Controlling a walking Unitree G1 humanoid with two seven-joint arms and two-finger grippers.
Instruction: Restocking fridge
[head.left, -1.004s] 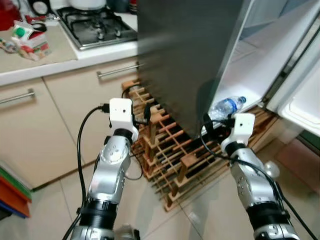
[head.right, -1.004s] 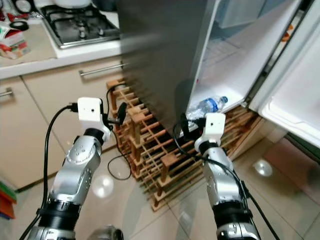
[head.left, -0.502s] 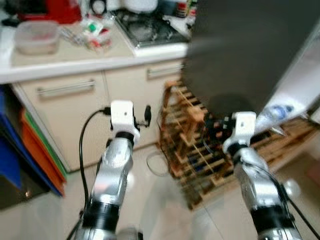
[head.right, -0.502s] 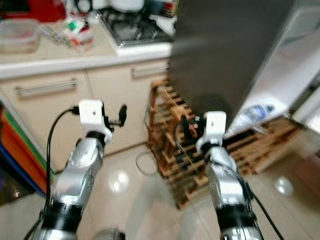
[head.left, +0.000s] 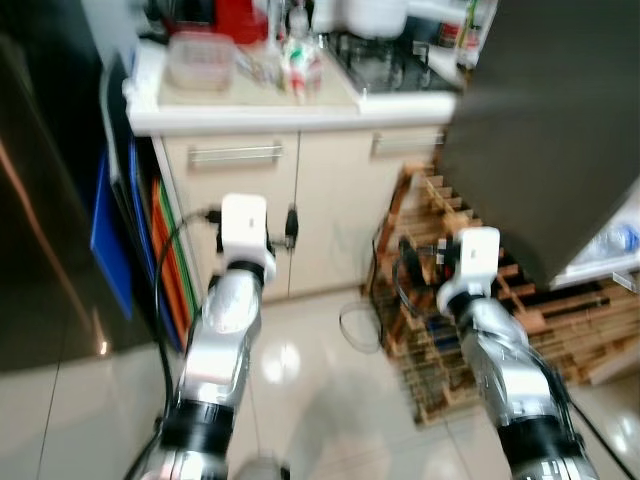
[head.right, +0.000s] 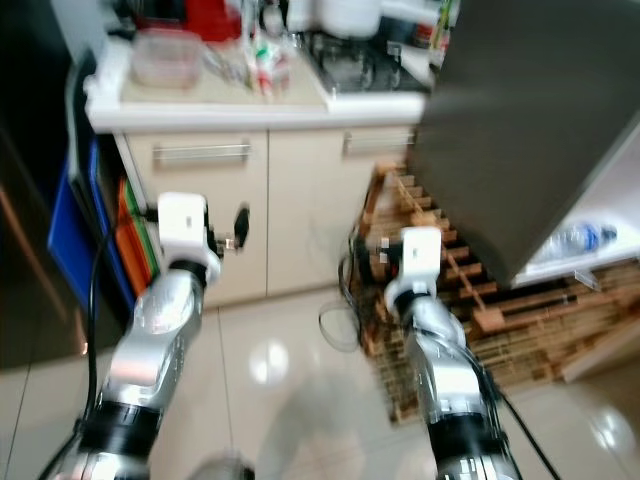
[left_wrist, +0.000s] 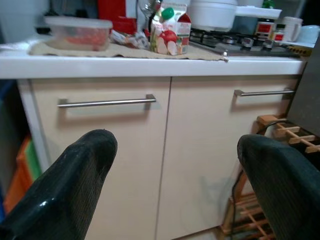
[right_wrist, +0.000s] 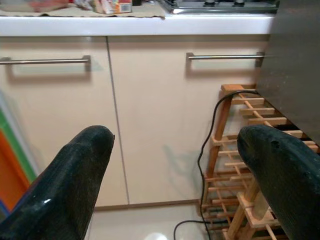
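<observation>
The dark fridge side (head.left: 550, 130) stands at the right, with a water bottle (head.left: 615, 240) lying on its low white shelf. On the counter (left_wrist: 150, 64) sit a red-and-green carton (left_wrist: 169, 32) and a clear plastic box (left_wrist: 77, 32) with something red inside. My left gripper (left_wrist: 175, 150) is open and empty, held up before the cream cabinet doors. My right gripper (right_wrist: 175, 140) is open too, nothing between its fingers, facing the cabinets beside the wooden rack (right_wrist: 240, 150).
A wooden wine rack (head.left: 560, 320) with a black cable stands on the tiled floor under the fridge. A gas hob (left_wrist: 250, 42) and a white pot (left_wrist: 215, 12) sit on the counter. Blue and orange flat things (head.left: 130, 240) lean beside a dark tall appliance (head.left: 40, 200) at the left.
The whole picture has swung left: the fridge has slid to the right edge and the counter and cabinets are now ahead. Both arms keep the same raised pose.
</observation>
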